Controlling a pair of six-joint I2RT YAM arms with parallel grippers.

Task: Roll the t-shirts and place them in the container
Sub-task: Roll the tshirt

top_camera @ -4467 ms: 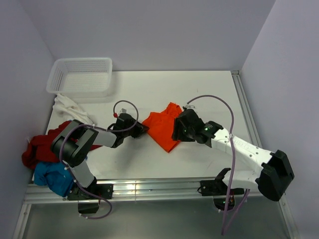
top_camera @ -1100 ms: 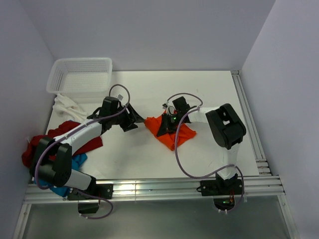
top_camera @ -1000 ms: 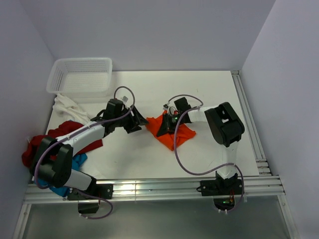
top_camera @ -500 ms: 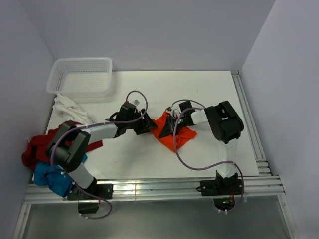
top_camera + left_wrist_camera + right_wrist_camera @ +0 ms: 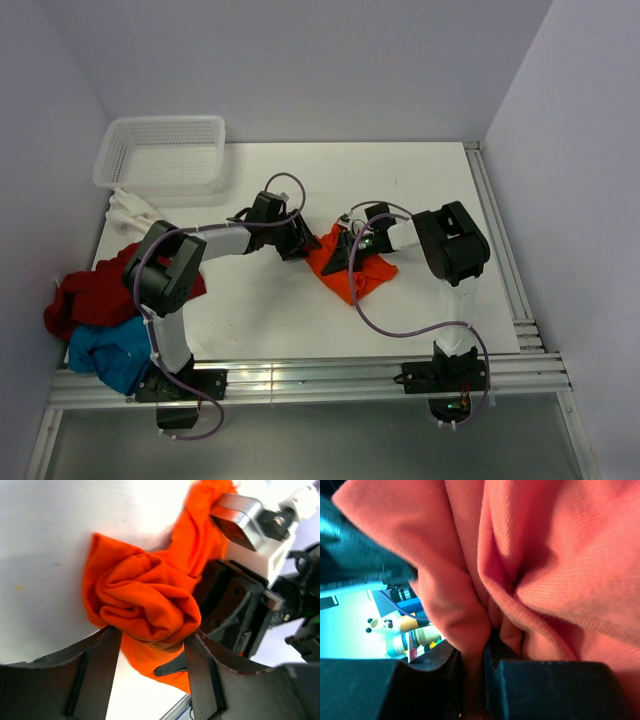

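White table [image 5: 420, 190] with basket [image 5: 162, 152], orange t-shirt [image 5: 345, 270], shirt pile [image 5: 95, 310].

My left gripper [image 5: 303, 243] now sits against the left edge of the orange t-shirt [image 5: 348, 272], having moved only a short way; its fingers [image 5: 102, 672] now stand either side of a bunched roll of the cloth. My left arm is reaching a little further out than a moment ago. My right gripper [image 5: 345, 247] has come down onto the shirt's middle, pinching a fold. The orange t-shirt is bunched narrower and more crumpled than the flatter spread it showed earlier.
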